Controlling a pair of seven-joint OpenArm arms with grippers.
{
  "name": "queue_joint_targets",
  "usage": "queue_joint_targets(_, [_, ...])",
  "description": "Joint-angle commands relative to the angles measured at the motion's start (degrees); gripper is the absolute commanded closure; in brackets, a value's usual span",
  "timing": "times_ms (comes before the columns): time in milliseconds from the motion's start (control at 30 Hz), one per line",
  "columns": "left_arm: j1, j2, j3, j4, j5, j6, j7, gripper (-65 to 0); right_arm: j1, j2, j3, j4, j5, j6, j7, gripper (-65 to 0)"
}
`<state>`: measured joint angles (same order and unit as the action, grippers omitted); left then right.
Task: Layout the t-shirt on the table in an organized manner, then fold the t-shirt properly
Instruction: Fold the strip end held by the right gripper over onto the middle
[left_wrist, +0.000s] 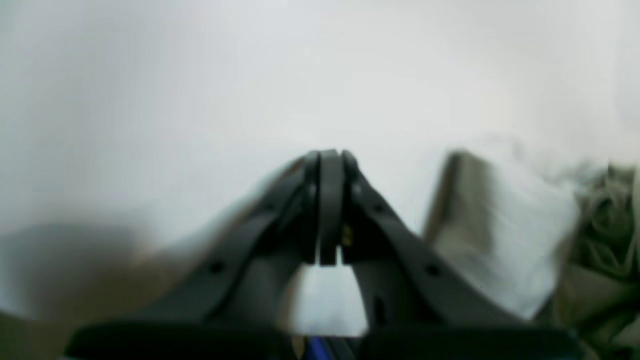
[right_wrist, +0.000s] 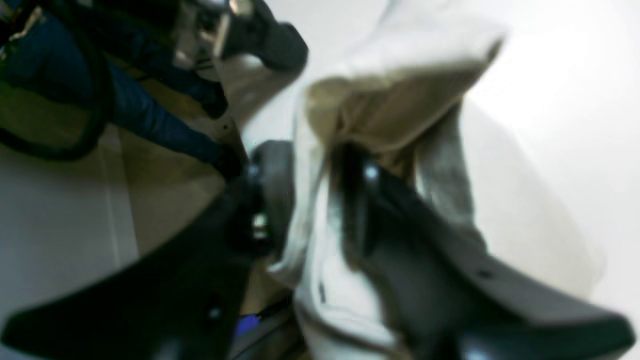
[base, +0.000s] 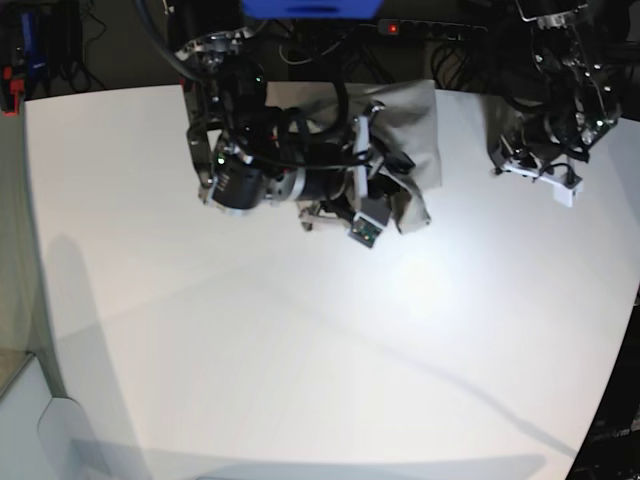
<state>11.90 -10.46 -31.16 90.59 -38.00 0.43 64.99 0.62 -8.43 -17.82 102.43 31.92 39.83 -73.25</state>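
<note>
The t-shirt lies bunched at the far side of the table, under and just behind my right gripper. It is soft, matte cloth of a pale beige-grey colour, crumpled into folds in places, with some broad, fairly flat parts. I can read no label or print on it; the pictures are too blurred for any writing.

In my right wrist view a fold of this cloth stands up between my two black fingers. The fingers are apart, with a strip of fabric hanging in the gap and lying against the inner face of one of them. I cannot tell if the cloth is pinched or only draped there. The fingers are hard, dark and smooth, long and curved, with small round screw holes.

My left gripper is well apart from the shirt, at the other side of the table. Its black fingers are pressed together at the tips, with nothing between them. In front of it is only the white surface, very blurred. To its right side I see a pale folded shape and some olive-green crumpled material, but I cannot tell what they are.

The table is smooth, matte and white, with a curved near edge, and much larger than the bundle of cloth.
</note>
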Motion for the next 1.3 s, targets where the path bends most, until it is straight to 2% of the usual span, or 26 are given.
queue_joint_targets(0, [-0.16,-0.75,-1.41,0.89,-0.64,0.41,-0.16,-0.1,0.83,-0.50,-0.24,0.91,1.44,0.17,1.39,-25.0])
queue_joint_targets(133, [0.10,-0.75,-4.93,0.89,-0.64,0.41,-0.16,-0.1,0.83,-0.57,-1.03,1.44,1.53,0.17,1.21,-32.4])
queue_joint_targets(333, [1.15,-0.75,-7.74,1.06,-0.73,0.23,-0.16,-0.1,2.41,-0.41,-5.08,1.52,1.62,0.17,1.39,-32.8])
queue_joint_targets(433, [1.86,-0.75,-9.33,2.91,-0.73,0.15,-0.16,-0.1,4.17,1.09,-3.67,1.88,1.53,0.17,1.39,-32.7])
queue_joint_targets(633, [3.26,-0.22,-11.00,10.12,-0.99,0.15,0.20,-0.1,6.01,7.15,-3.23,3.81,1.53,0.17,1.39,-32.6])
queue_joint_targets(700, [3.18,0.57,-11.08,11.26,-4.24,0.06,2.31,-0.2,5.40,8.65,-3.23,4.86,1.53,0.17,1.39,-30.6])
queue_joint_targets(833, [3.09,1.89,-10.82,12.05,-16.46,0.06,3.71,-0.2,4.78,11.20,-3.23,5.57,1.53,0.17,1.47,-24.2])
queue_joint_targets(967, [3.18,5.76,-10.65,12.14,-25.25,0.06,4.24,-0.3,4.43,13.13,0.64,5.57,1.53,0.17,1.39,-22.5])
queue_joint_targets(1167, [4.85,7.60,-1.33,12.23,-28.68,0.06,4.24,-0.6,4.43,16.21,8.20,5.30,1.53,0.17,0.77,-22.6])
queue_joint_targets(1233, [4.93,7.60,1.57,12.23,-28.86,0.06,4.24,-4.2,4.34,17.44,9.34,5.22,1.53,0.17,0.77,-23.5])
queue_joint_targets(1267, [5.37,7.60,2.28,12.23,-28.95,0.06,4.24,-8.5,4.34,17.96,9.78,5.22,1.53,0.17,0.77,-25.0])
